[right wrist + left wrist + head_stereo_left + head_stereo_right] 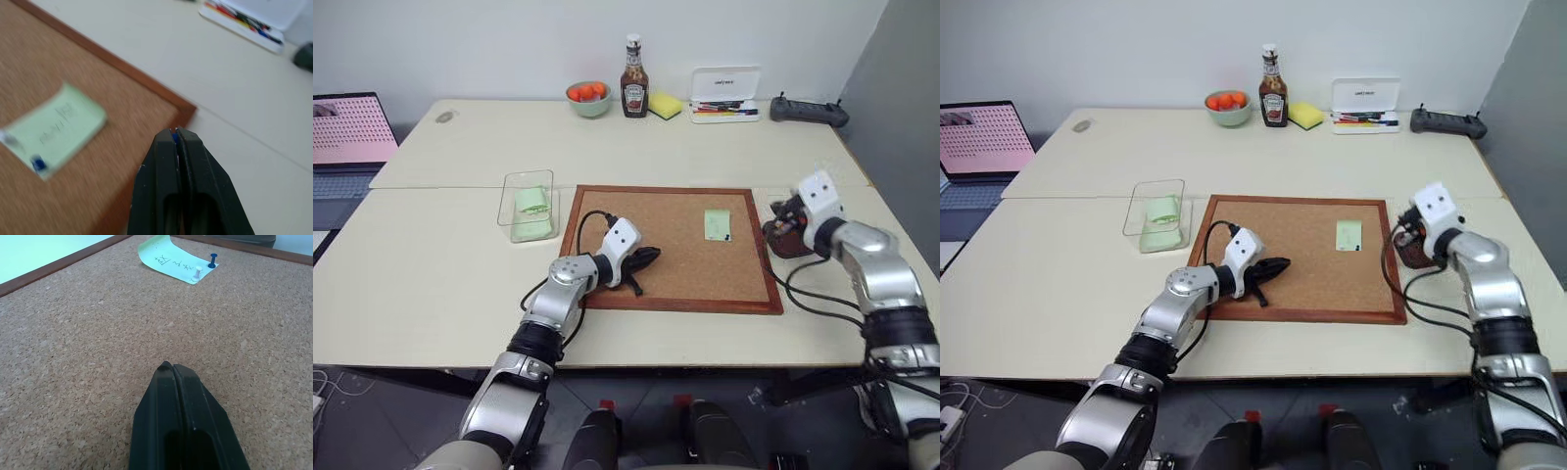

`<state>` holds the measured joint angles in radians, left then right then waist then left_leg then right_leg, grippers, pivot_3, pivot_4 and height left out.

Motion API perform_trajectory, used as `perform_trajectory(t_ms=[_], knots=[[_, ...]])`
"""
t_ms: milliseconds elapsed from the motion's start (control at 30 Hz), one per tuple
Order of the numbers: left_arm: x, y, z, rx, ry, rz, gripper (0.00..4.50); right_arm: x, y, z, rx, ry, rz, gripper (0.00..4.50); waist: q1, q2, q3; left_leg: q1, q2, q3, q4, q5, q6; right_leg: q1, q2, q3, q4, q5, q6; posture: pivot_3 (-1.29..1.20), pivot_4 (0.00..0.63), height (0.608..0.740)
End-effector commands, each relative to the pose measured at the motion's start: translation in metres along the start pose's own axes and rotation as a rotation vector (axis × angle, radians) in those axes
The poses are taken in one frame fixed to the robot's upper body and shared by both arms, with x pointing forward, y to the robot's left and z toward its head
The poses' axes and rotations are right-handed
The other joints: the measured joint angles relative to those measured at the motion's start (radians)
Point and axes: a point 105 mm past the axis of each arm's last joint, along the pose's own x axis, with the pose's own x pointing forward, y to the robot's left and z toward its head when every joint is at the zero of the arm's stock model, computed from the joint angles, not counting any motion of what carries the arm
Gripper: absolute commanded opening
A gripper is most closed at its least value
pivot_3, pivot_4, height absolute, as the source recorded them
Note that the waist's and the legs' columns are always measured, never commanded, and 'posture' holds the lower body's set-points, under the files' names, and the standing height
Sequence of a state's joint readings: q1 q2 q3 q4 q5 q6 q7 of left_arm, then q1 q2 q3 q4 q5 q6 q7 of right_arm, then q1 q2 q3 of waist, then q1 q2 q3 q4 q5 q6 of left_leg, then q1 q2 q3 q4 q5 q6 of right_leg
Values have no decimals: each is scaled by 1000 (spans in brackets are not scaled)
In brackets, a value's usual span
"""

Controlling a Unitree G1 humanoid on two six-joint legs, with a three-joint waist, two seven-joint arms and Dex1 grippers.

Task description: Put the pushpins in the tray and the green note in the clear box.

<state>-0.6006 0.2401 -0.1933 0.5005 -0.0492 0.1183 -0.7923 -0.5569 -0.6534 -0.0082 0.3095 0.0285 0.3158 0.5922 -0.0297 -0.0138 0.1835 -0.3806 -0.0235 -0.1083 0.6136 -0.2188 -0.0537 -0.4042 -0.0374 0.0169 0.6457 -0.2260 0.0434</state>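
Closed on nothing, the left gripper point(172, 368) rests on the corkboard point(675, 264); the green note point(172, 260) lies ahead, two pushpins point(197, 273) in its edge. Right gripper point(175, 133) pinches a blue pushpin point(174, 137) above the board's corner.

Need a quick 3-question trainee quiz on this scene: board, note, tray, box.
1. True or false: the note on the board has no pins in it.
2. Where is the tray? A: left of the board. B: just right of the board. C: beside the ketchup.
3. What already lies in the clear box?

Key: 1. False: two pins, one blue and one white, stand in its edge. 2. B. 3. Green paper.
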Motion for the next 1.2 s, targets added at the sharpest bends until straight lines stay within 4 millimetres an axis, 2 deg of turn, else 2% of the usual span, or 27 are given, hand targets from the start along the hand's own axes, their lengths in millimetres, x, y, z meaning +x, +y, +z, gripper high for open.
perform_trajectory(t_ms=[33,133,200,267,300,433,633,833,867,1033,1200], knots=[[3,-14,-30,-18,109,-42,0,-12,-6,-7,-113,46,-9,13,0,0,0,0,0,0,0,0,0,0,0,0,0,0,0,0,150,740],[3,-14,-30,-14,109,-43,0,-14,-7,-17,-107,82,-6,13,-1,0,0,0,0,0,0,0,0,0,0,0,0,0,0,0,150,740],[3,-14,-30,-9,110,-44,0,-14,-6,-22,-100,98,-6,451,0,0,0,0,0,0,0,0,0,0,0,0,0,0,0,0,150,740],[4,-14,-29,-6,109,-44,0,-14,-8,-25,-100,107,-15,559,0,0,0,0,0,0,0,0,0,0,0,0,0,0,0,0,150,740],[4,-14,-29,-5,109,-44,0,-14,-8,-25,-99,108,-17,909,0,0,0,0,0,0,0,0,0,0,0,0,0,0,0,0,150,740],[3,-13,-29,-2,109,-43,0,-15,-11,-24,-102,105,-32,1679,0,0,0,0,0,0,0,0,0,0,0,0,0,0,0,0,150,740],[5,-14,-28,-1,107,-44,0,-17,-18,-22,-101,103,-55,3186,0,0,0,0,0,0,0,0,0,0,0,0,0,0,0,0,150,740],[6,-14,-28,2,106,-46,0,-17,-20,-22,-107,108,-66,4194,0,0,0,0,0,0,0,0,0,0,0,0,0,0,0,0,150,740],[6,-14,-28,2,106,-46,0,-17,-21,-22,-105,108,-68,4470,0,0,0,0,0,0,0,0,0,0,0,0,0,0,0,0,150,740],[6,-14,-29,3,107,-44,0,-19,-24,-5,-28,30,-71,4470,1,0,0,0,0,0,0,0,0,0,0,0,0,0,0,0,150,740],[5,-13,-29,2,107,-42,0,-20,9,16,71,-56,129,4470,0,0,0,0,0,0,0,0,0,0,0,0,0,0,0,0,150,740]])
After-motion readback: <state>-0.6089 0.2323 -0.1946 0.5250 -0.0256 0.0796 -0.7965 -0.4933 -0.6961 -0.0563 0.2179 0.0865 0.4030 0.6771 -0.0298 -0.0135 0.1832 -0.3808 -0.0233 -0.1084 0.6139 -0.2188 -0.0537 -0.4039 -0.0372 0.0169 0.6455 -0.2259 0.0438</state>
